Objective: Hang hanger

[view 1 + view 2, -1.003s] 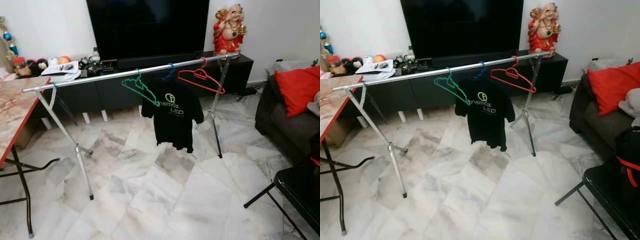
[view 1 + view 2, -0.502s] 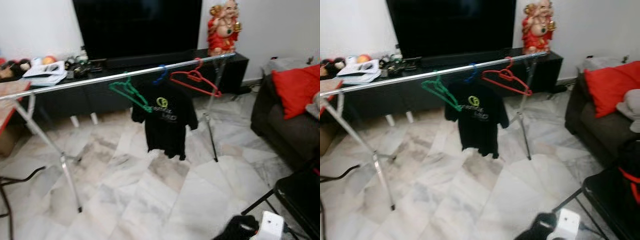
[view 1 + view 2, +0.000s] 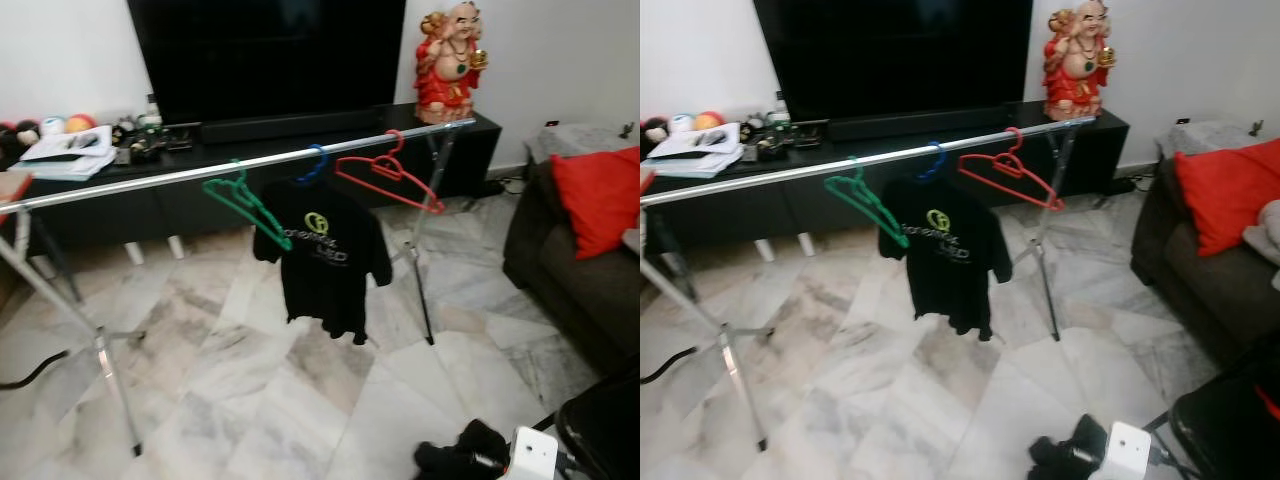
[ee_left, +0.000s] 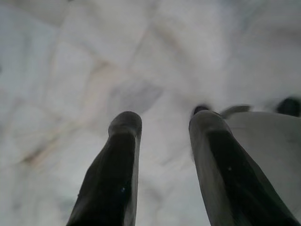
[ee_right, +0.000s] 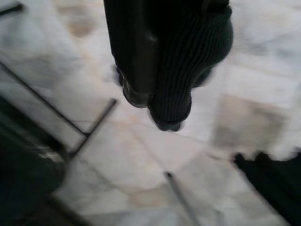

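Grippers first: right gripper [image 3: 440,460] low at near right, fingers pressed together; left gripper [image 4: 162,141] parted over marble floor [image 3: 300,400]. Farther, rail [image 3: 180,175] carries green hanger [image 3: 245,200], black shirt [image 3: 322,250], red hanger [image 3: 390,180].

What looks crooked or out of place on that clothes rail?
The green hanger hangs empty and steeply tilted on the rail, one end dipping toward the black T-shirt. The red hanger also slants. Nothing looks damaged.

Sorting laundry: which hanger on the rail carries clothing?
The blue hanger, in the middle, holds the black T-shirt; the green hanger and red hanger hang bare.
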`<state>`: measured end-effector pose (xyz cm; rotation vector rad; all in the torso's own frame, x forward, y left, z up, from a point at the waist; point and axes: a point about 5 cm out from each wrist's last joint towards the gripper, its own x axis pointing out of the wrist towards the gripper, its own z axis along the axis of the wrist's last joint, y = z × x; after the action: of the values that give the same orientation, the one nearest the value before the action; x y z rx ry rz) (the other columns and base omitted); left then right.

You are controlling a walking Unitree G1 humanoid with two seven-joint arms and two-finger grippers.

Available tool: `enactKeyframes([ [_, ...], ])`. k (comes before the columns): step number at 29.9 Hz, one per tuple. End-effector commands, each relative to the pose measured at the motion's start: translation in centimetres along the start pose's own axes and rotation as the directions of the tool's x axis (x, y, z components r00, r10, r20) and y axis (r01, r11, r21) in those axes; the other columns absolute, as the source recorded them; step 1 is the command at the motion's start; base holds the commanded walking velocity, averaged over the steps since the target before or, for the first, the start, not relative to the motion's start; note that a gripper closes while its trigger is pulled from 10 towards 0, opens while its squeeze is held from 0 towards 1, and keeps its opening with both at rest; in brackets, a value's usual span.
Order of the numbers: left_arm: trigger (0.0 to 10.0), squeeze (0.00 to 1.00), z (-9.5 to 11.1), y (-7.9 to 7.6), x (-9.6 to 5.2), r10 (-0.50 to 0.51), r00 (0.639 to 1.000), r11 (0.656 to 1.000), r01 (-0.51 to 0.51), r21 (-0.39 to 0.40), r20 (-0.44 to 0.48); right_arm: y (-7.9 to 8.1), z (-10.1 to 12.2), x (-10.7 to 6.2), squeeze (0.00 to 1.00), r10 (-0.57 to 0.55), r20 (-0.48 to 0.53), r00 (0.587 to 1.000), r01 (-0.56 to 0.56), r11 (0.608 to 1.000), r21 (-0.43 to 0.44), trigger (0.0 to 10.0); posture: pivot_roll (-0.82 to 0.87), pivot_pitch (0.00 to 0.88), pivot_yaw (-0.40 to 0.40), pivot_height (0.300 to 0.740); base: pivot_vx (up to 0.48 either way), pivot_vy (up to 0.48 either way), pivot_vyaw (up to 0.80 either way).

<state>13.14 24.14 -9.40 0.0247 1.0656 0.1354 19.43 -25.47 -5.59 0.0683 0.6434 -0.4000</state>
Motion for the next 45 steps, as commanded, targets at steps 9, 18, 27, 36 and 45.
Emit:
enactKeyframes([
  [9, 10.0, 0.0, -1.0, 1.1, -0.3, 0.033, 0.999, 0.999, -0.033, -0.001, -0.034, 0.8, 1.5, 0.5, 0.0, 0.031, 0.052, 0.998, -0.032, 0.999, 0.011, 10.0, 0.06, 0.0, -0.001, 0.74, 0.342, 0.0, 0.0],
  [18, 10.0, 0.0, -0.8, 1.0, -0.3, 0.031, 0.999, 1.0, -0.031, -0.001, -0.026, 0.1, 0.6, 0.4, 0.0, 0.025, -0.028, 0.999, -0.026, 1.0, -0.013, 10.0, 0.08, 0.0, -0.013, 0.74, 0.344, 0.0, 0.0],
  [27, 10.0, 0.0, -0.7, 1.1, -0.3, 0.035, 0.999, 0.999, -0.035, -0.004, -0.023, 0.6, -0.2, 0.3, 0.0, 0.028, -0.084, 0.996, -0.03, 0.999, -0.017, 10.0, 0.07, 0.0, -0.005, 0.74, 0.342, 0.0, 0.0],
  [36, 10.0, 0.0, -0.7, 1.2, -0.3, 0.042, 0.999, 0.999, -0.043, -0.022, -0.018, 1.7, -0.8, 0.2, 0.0, 0.048, -0.143, 0.989, -0.052, 0.998, -0.026, 10.0, 0.08, 0.0, -0.011, 0.74, 0.344, 0.0, 0.0],
  [45, 10.0, 0.0, -1.2, 1.1, -0.4, 0.045, 0.999, 0.998, -0.046, -0.043, -0.028, 2.3, -1.1, 0.2, 0.0, 0.073, -0.176, 0.982, -0.082, 0.996, -0.044, 10.0, 0.08, 0.0, -0.02, 0.74, 0.345, 0.0, 0.0],
])
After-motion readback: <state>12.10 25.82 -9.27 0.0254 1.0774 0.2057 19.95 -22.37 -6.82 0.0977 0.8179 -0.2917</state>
